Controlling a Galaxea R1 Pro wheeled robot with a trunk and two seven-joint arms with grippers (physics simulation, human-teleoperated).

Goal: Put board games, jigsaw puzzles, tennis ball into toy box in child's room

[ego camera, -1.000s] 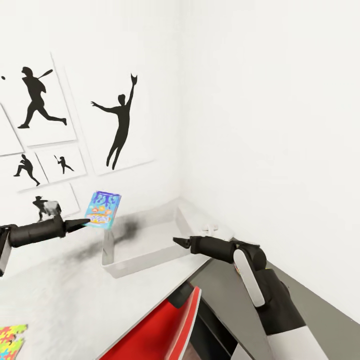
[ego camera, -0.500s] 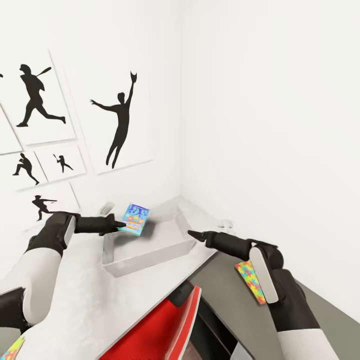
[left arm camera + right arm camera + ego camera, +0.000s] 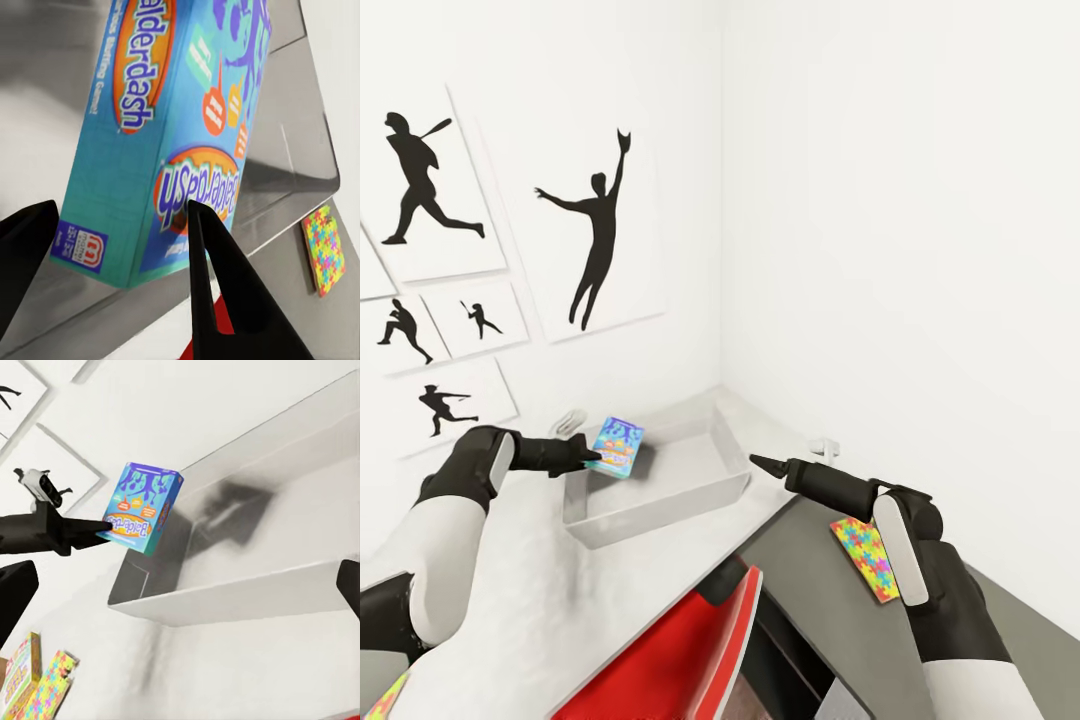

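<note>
Gripped by one corner in the left claw (image 3: 592, 457), the board game (image 3: 617, 447) could tip outside the toy box (image 3: 660, 500) at the desk's (image 3: 530, 600) far corner.

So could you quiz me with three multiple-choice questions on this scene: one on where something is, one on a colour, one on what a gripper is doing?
1. Where is the board game?
A. Held above the toy box
B. On the floor
C. On the red chair

2. What colour is most of its cover?
A. Black
B. Blue
C. Red

3. What is the left gripper doing?
A. Hanging open, holding nothing
B. Closed on the board game
C. Pressing on a wall picture

Answers:
1. A: the right wrist view shows it over the tray's end, clear of the bottom.
2. B: blue with orange logos.
3. B: the left wrist view shows a finger on its cover.
</note>
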